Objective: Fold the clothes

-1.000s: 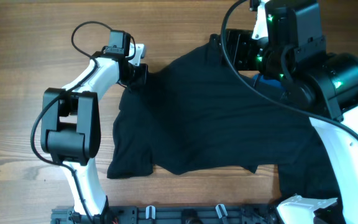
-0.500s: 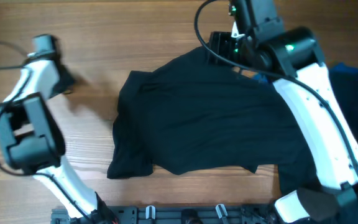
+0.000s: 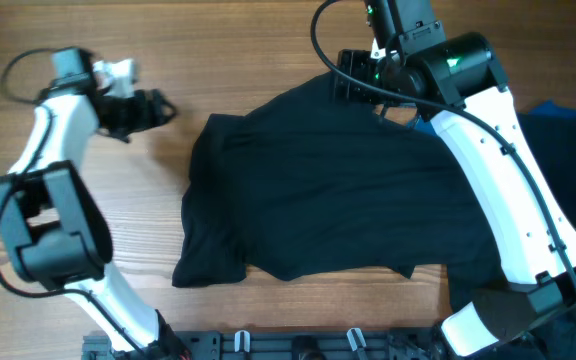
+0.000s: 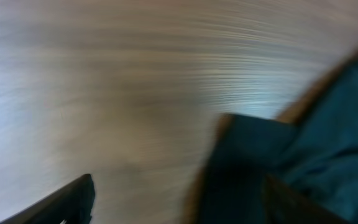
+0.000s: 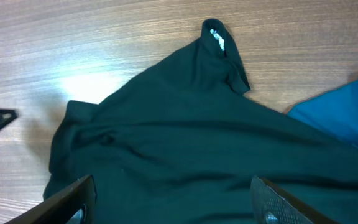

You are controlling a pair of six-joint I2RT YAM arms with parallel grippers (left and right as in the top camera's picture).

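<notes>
The clothes item, a black short-sleeved shirt [image 3: 338, 190], lies spread across the middle of the wooden table. Its white neck label [image 5: 216, 38] shows at the far edge. My left gripper [image 3: 154, 107] is open just left of the shirt's upper left corner, over bare wood. The left wrist view is motion-blurred; the left gripper [image 4: 179, 186] holds nothing, and dark fabric [image 4: 328, 143] lies at the right. My right gripper [image 3: 348, 80] hovers at the shirt's far edge. In its wrist view the right gripper [image 5: 173, 183] stands open above the black cloth [image 5: 179, 149], gripping nothing.
A blue garment [image 3: 563, 108] lies at the right, partly under the black shirt, and also shows as blue cloth [image 5: 347, 112] in the right wrist view. More dark fabric [image 3: 568, 220] is piled at the right edge. A black rail [image 3: 298, 345] runs along the near edge.
My left gripper let go of the shirt's upper left corner, swung out left, came partway back and opened. The right arm shifted left along the shirt's far edge.
</notes>
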